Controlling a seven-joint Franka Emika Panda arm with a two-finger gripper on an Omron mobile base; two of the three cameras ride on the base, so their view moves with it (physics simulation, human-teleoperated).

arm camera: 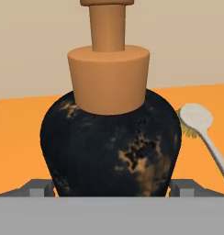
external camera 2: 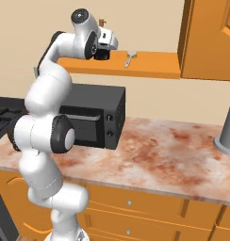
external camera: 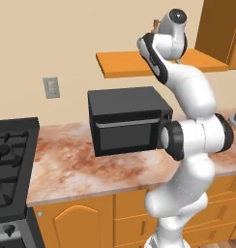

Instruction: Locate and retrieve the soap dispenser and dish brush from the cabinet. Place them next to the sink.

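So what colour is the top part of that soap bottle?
Orange-copper, above a black body on the soap dispenser. The hand view shows it best.

You see the arm (external camera: 187, 140) rising past the black microwave (external camera: 127, 120) on the marbled counter (external camera: 76, 169), its hand up at the orange shelf (external camera: 125, 63); the small brown tip (external camera: 156, 23) above is perhaps the dispenser's pump.

No readable text, labels, brands or numbers on anything in view.
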